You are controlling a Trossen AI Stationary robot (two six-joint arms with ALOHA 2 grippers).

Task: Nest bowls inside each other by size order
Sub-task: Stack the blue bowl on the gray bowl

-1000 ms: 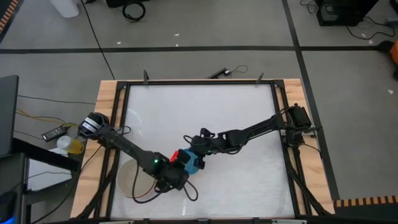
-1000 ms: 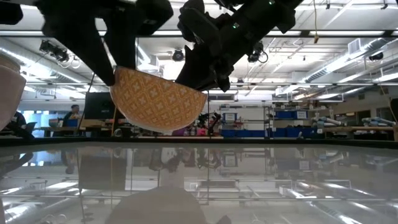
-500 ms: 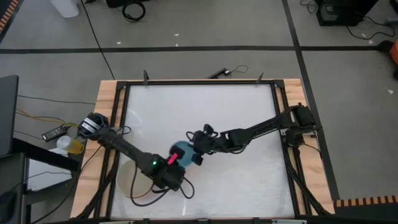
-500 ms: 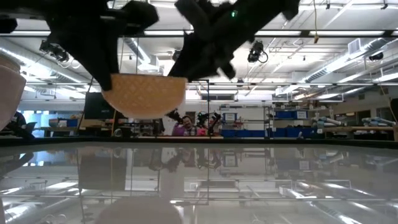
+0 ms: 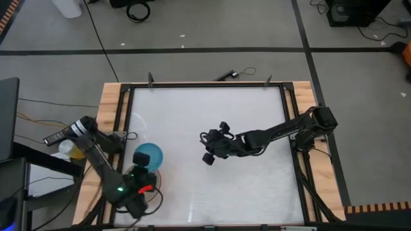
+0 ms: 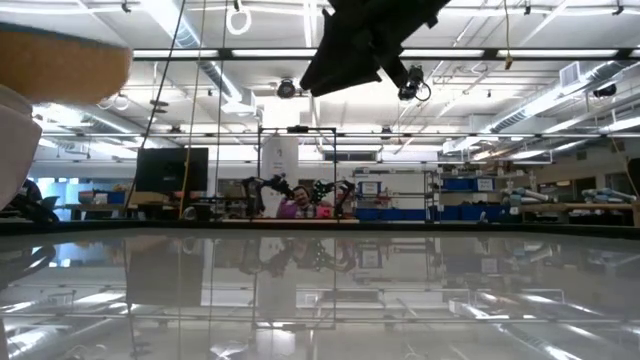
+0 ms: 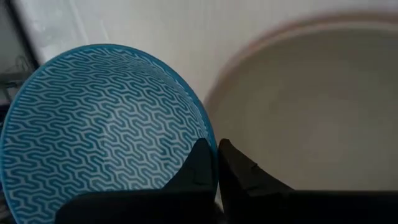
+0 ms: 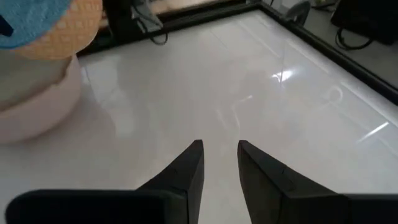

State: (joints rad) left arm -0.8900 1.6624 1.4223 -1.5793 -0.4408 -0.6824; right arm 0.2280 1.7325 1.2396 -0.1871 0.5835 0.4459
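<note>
The small blue bowl (image 5: 148, 156), blue inside and orange-patterned outside (image 8: 56, 34), hangs at the table's near left. My left gripper (image 5: 146, 171) is shut on it. Below and beside it stands a stack of pale bowls (image 8: 34, 93), a beige one (image 7: 311, 118) inside a larger pale one. The stack's base rests on the table. My right gripper (image 5: 209, 156) is open and empty above the table's middle, apart from the bowls. No salmon-pink bowl shows plainly. My left gripper pinches the blue bowl's rim (image 7: 210, 144) between its two fingers, one finger (image 7: 200, 167) inside the bowl and one (image 7: 235, 169) outside. The fingers come from the table's near side. The bowl is lifted clear of the table, mouth up and about level, by the stack.
A black frame (image 5: 205, 85) rims the white table top. Bare table (image 8: 249, 93) spreads from the middle to the right and far sides. Cables and small items lie beyond the left edge (image 5: 64, 138).
My left gripper has carried the blue bowl from the table's middle toward the left edge, to the pale stack. The bowl was tilted and is now about level. My right gripper has left the bowl and drawn back a little toward the right edge.
</note>
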